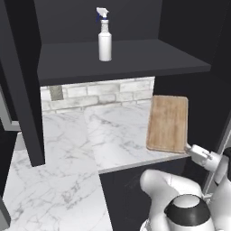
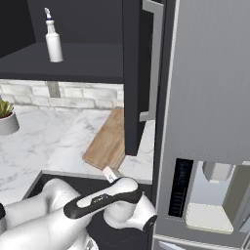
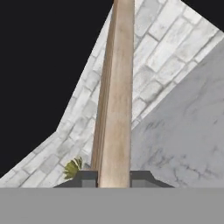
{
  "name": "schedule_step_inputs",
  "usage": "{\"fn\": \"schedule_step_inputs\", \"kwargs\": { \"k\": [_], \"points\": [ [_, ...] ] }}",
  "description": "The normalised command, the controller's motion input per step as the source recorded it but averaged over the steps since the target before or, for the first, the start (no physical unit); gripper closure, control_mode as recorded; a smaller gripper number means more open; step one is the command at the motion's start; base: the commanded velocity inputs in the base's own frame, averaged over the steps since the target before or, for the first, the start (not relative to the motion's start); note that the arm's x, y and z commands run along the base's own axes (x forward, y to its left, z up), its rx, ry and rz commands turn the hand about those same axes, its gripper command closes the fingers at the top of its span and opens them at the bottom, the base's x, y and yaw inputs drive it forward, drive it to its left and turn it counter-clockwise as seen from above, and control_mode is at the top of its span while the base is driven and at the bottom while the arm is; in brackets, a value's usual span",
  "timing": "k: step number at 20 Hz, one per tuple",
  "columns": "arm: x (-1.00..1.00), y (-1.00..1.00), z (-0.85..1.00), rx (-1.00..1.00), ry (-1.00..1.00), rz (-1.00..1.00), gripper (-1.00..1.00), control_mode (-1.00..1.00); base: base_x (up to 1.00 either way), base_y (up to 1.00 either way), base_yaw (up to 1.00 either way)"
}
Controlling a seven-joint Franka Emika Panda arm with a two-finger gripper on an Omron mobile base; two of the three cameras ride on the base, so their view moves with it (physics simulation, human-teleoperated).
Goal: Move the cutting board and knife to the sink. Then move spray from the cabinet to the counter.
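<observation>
The cutting board (image 1: 168,122) is light-brown wood with visible grain and a matt face; its thin edge (image 3: 114,109) looks smooth. The counter (image 1: 113,135) is white marble with grey veins, polished-looking. The cabinet (image 1: 122,58) is matt black, its shelf flat and dull. The spray (image 1: 104,38) looks like smooth white plastic. The wall (image 1: 99,92) is rough pale brick. The fridge (image 2: 210,97) is brushed grey steel.

One cutting board (image 1: 168,122) is held in my gripper. One spray (image 1: 104,35) stands on the single shelf of the cabinet (image 1: 122,58), above and left of the board. One potted plant (image 2: 7,116) sits far left of the board. One wall outlet (image 1: 56,93) is left of the board. One fridge (image 2: 210,97) stands right of the board.
</observation>
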Motion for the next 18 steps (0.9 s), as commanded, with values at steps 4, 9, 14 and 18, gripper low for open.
{"fn": "schedule_step_inputs", "kwargs": {
  "k": [4, 9, 14, 18],
  "points": [
    [-0.64, 0.43, 0.67, -0.01, -0.06, 0.05, 1.00, -1.00, 0.00, 0.00, 0.00],
    [-0.60, 0.20, 0.84, -0.05, -0.01, 0.03, 1.00, -1.00, 0.00, 0.00, 0.00],
    [-0.12, 0.00, 0.11, 0.00, 0.00, 0.00, 1.00, -1.00, 0.00, 0.00, 0.00],
    [-0.42, 0.00, 0.33, 0.00, 0.14, 0.00, 1.00, -1.00, 0.00, 0.00, 0.00]
  ]
}}
